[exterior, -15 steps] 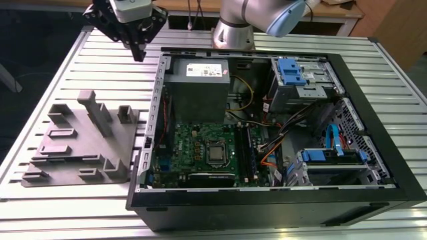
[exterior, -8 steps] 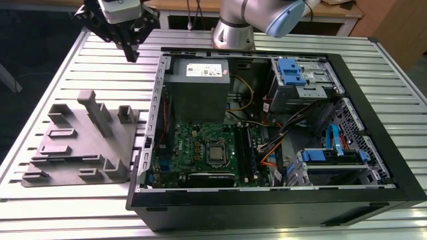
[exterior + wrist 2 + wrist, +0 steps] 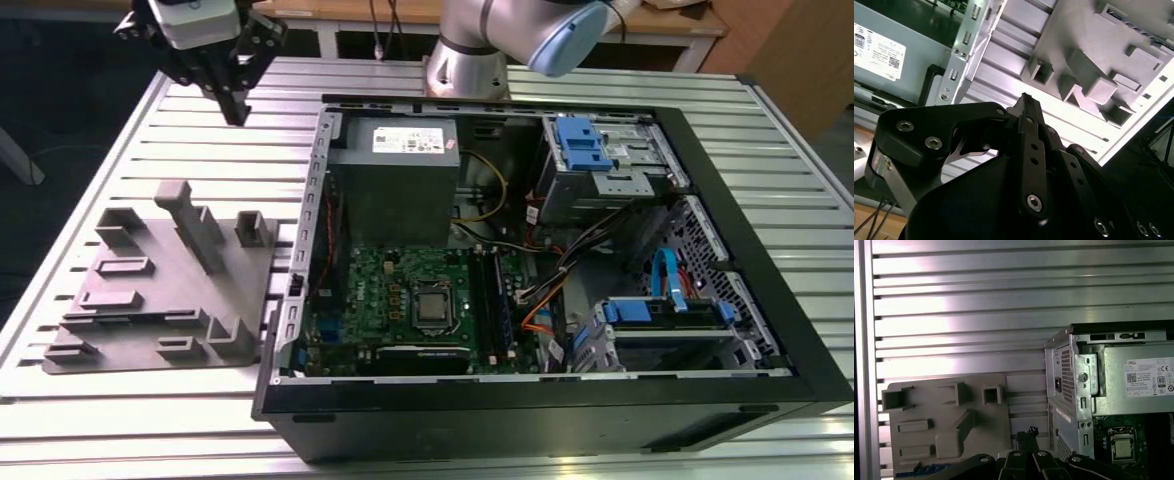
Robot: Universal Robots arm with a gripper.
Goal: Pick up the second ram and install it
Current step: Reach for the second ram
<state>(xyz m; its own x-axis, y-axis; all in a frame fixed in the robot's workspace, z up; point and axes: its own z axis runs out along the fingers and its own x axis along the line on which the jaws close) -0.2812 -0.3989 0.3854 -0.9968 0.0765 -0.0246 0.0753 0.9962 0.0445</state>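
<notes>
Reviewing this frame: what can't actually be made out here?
- Second ram: probably the blue strip at the grey fixture's edge in the first wrist view. It is cut off by the frame edge and partly covered by the gripper, so I cannot confirm it.
- Memory slots beside the motherboard: in the exterior view they are too small and dark to tell whether any is filled.
- Part of the fixture: in the second wrist view the gripper body hides it.

Bright even light, glare on slatted table (image 3: pixel 929 305) — computer case (image 3: pixel 534 420) interior dim
</notes>
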